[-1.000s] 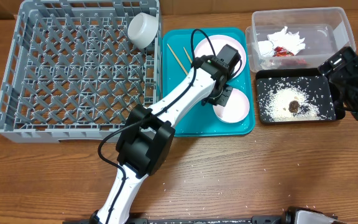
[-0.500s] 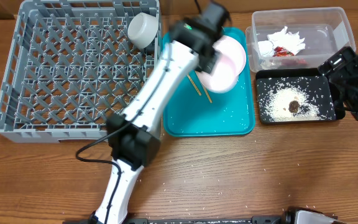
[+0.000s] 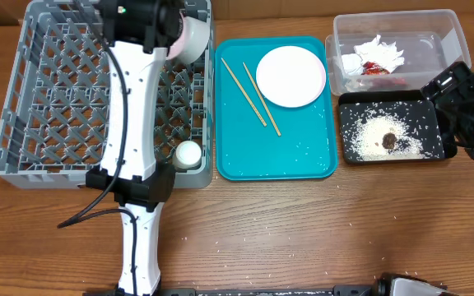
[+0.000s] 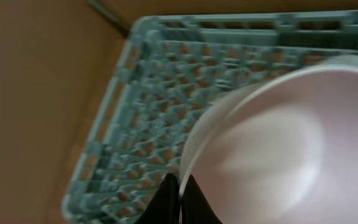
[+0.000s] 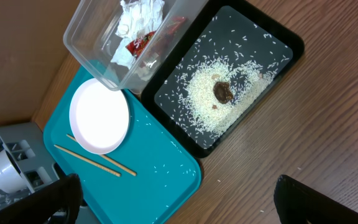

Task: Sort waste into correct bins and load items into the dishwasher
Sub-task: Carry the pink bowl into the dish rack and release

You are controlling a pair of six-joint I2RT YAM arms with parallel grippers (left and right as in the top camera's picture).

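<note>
My left gripper (image 4: pixel 180 200) is shut on the rim of a pale pink-white bowl (image 4: pixel 278 143) and holds it above the grey dish rack (image 4: pixel 154 93). In the overhead view the left gripper (image 3: pixel 169 31) is over the rack's (image 3: pixel 23 99) far right corner, where a white bowl (image 3: pixel 194 39) shows beside it. A small white cup (image 3: pixel 188 154) sits in the rack's near right corner. The plate (image 3: pixel 290 76) and chopsticks (image 3: pixel 251 92) lie on the teal tray (image 3: pixel 245 156). My right gripper (image 5: pixel 179 202) is open and empty, next to the black tray (image 3: pixel 348 103).
The clear tub (image 3: pixel 444 26) holds the napkin (image 3: pixel 381 51) and red-and-white wrapper (image 3: pixel 375 69). The black tray holds rice (image 3: pixel 369 131) and the brown lump (image 3: pixel 389 141). Loose rice grains lie on the teal tray and on the wooden table (image 3: pixel 319 230).
My left arm has swung from the teal tray to the rack's far side with the bowl in its jaws. The plate, chopsticks and cup are now uncovered. The right arm has not moved.
</note>
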